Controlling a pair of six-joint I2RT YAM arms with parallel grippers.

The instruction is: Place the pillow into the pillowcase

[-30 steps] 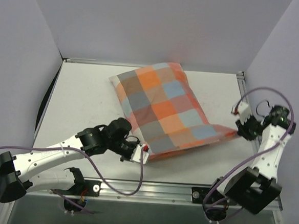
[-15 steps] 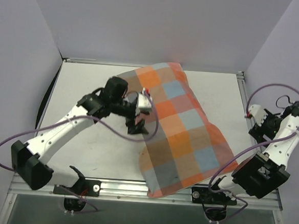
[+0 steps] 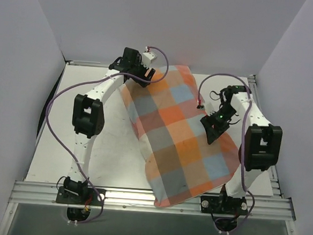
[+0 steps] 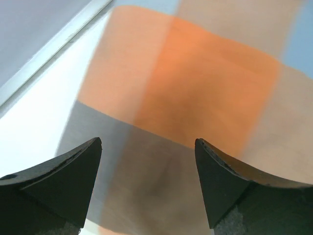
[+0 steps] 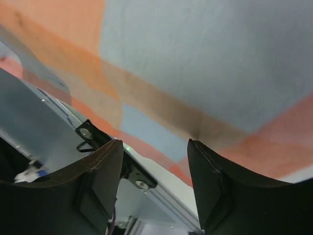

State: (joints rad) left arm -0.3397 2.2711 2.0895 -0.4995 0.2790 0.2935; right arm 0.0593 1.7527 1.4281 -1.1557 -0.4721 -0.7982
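Now the checked pillowcase (image 3: 179, 138) is lying slantwise, its long axis running from just beneath the left claw (image 3: 140, 77) toward the near rail (image 3: 135, 194). Over its right edge the right claw (image 3: 211, 135) is hovering. Both are gaping, gripping nothing; pillow unseen.

The pillowcase (image 3: 177, 135) wore a big check of orange, grey, light blue and cream-tan squares. Between my left fingers (image 4: 54, 186), which were black, showed an orange square above a grey one. My right fingers (image 5: 98, 186), black too, framed light blue banded with orange. The table (image 3: 111, 152) was white, the walls (image 3: 152, 26) pale lilac, my cables (image 3: 48, 112) purple.
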